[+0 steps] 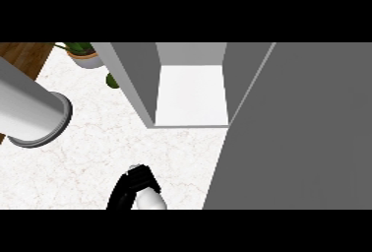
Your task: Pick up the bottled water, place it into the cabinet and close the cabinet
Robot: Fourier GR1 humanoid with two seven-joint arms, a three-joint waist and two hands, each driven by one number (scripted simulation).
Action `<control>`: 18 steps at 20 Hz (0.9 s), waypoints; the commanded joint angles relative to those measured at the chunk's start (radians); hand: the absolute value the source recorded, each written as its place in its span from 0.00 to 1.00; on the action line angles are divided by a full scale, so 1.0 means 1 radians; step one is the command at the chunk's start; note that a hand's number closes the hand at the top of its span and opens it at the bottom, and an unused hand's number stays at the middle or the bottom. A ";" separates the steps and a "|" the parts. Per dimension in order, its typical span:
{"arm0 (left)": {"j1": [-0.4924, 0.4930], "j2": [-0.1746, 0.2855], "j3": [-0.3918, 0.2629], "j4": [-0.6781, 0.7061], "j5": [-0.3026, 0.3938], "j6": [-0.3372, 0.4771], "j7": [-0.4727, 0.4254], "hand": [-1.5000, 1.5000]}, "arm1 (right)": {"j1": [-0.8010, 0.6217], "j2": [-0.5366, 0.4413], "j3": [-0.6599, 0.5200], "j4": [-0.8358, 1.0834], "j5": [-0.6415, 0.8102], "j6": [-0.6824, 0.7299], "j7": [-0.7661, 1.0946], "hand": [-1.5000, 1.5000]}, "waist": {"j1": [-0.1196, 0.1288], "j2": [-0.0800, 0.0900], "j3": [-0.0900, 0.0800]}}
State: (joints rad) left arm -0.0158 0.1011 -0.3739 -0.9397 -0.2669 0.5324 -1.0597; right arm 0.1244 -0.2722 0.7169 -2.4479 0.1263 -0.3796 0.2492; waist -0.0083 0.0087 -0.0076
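Observation:
The bottled water shows as a pale body at the view's lower edge, on the white marble counter. My left hand has its black fingers curled round the bottle and hides most of it. The cabinet stands just beyond, its white inner shelf bare. Its grey door is swung wide open and fills the right side. A thick grey cylinder stands at the left edge.
A potted plant stands at the back left beside the cabinet's left wall, with a leaf lower down. Brown wood borders the counter at the far left.

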 commanded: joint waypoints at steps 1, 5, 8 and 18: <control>0.052 -0.096 0.067 -0.046 0.329 -0.243 0.094 1.00 | -0.001 -0.012 -0.018 -0.024 0.018 -0.002 -0.003 0.00 | -0.002 0.008 -0.015; 0.016 -0.098 0.153 -0.092 0.547 -0.414 0.179 1.00 | -0.012 -0.025 -0.014 -0.059 0.019 0.003 0.028 0.00 | -0.006 -0.009 0.000; -0.028 -0.022 0.227 -0.084 0.633 -0.558 0.308 1.00 | 0.009 -0.040 0.002 -0.089 0.027 0.000 0.034 0.00 | -0.009 -0.012 0.006; 0.007 -0.014 0.204 -0.349 0.715 -0.557 0.606 1.00 | -0.044 -0.017 0.020 -0.118 0.107 -0.028 0.141 0.00 | 0.008 -0.012 0.007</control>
State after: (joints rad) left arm -0.0236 0.0723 -0.1701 -1.1885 0.4096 -0.0180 -0.5682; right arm 0.1012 -0.2967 0.7220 -2.4634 0.1303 -0.4040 0.3013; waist -0.0045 -0.0031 -0.0008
